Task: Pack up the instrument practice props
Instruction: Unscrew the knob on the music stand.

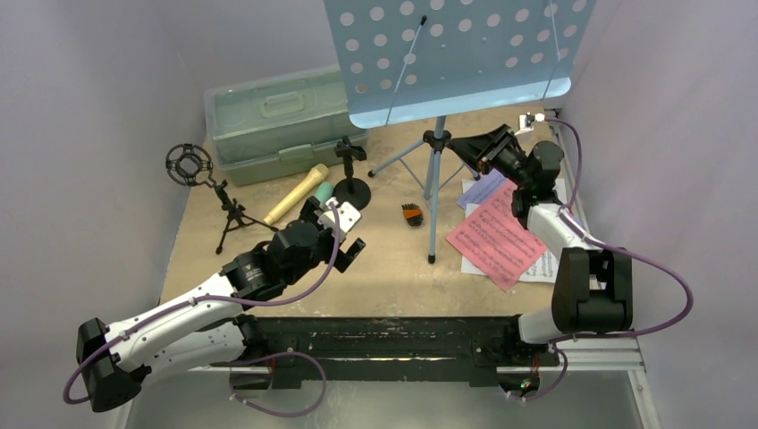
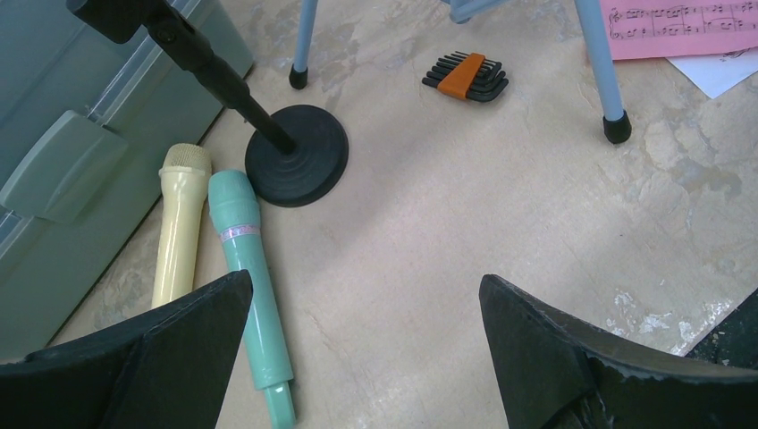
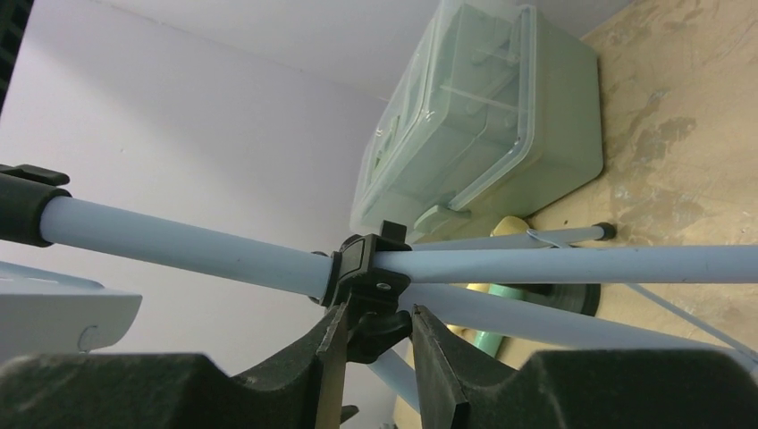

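**Left gripper spread over the mics, right gripper at the music rack's clamp**

Far left of the music rack [image 1: 447, 54], the ring-top holder [image 1: 190, 165] stands on its tripod. Closer in, the tan microphone [image 2: 179, 223] and teal microphone [image 2: 250, 277] lie side by side, just beside the round-base holder [image 2: 299, 165]. Your left gripper [image 2: 365, 286] hangs over them, jaws spread wide, likely lined up to take one. On the rack's post, your right gripper [image 3: 377, 313] has its jaws standing narrow either side of the black clamp knob [image 3: 380, 335] where the legs meet. That's probably to loosen it so the stand folds, but you can't tell whether the pads are biting. Right of the rack's legs, the red sheet [image 1: 496, 241], purple sheet [image 1: 483, 188] and white sheet [image 1: 536, 268] lie overlapped, none of them packed.
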You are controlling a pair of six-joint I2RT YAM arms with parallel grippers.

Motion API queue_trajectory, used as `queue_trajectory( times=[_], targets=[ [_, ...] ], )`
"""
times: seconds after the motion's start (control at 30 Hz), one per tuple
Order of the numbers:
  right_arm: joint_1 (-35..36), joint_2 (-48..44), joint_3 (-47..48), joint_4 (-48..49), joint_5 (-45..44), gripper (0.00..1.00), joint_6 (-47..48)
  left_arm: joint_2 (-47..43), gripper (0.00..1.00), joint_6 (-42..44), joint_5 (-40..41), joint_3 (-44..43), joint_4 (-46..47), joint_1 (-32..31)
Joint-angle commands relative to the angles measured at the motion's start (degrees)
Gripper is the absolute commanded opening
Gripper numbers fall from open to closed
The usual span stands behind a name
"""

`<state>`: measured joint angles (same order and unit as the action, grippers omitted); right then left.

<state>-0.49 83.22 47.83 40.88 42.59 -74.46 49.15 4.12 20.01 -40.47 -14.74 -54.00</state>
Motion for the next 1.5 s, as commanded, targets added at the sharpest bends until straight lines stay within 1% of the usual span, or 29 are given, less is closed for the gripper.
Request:
queue_trajectory(
  times=[0.0, 0.1, 0.17, 0.43, 0.57, 0.67, 0.9, 1.03, 1.47],
  targets=[
    [0.1, -1.5, 3.1, -1.5, -0.1, 0.36, 5.1, -0.2, 0.99, 0.6, 1.1, -1.2, 0.8, 0.4],
    [0.1, -2.0, 3.4, -1.6, 0.0, 0.37, 7.2, -0.3, 0.99, 0.6, 1.1, -1.3, 0.7, 0.5],
    [0.1, -2.2, 3.7, -2.0, 0.2, 0.39, 8.0, -0.3, 0.98, 0.6, 1.1, -1.3, 0.7, 0.5],
    [0.1, -2.3, 3.7, -1.1, 1.1, 0.44, 7.9, -0.2, 0.99, 0.6, 1.1, -1.4, 0.6, 0.4],
    [0.1, -2.2, 4.3, -2.6, 1.0, 0.41, 10.3, -0.1, 0.99, 0.6, 1.1, -1.4, 0.5, 0.5],
    [0.0, -2.5, 5.2, -5.5, 0.8, 0.39, 14.0, 0.0, 0.99, 0.6, 1.1, -1.4, 0.5, 0.5],
    [0.0, -3.2, 6.2, -8.4, -0.8, 0.32, 24.5, 0.0, 0.98, 0.6, 1.1, -1.5, 0.4, 0.5],
    [0.1, -3.5, 6.6, -9.1, -1.1, 0.31, 28.1, -0.1, 0.99, 0.6, 1.1, -1.5, 0.3, 0.5],
    [0.1, -5.4, 5.2, -8.1, -0.2, 0.33, 31.2, -0.1, 0.99, 0.8, 1.1, -1.5, 0.3, 0.5]
  ],
)
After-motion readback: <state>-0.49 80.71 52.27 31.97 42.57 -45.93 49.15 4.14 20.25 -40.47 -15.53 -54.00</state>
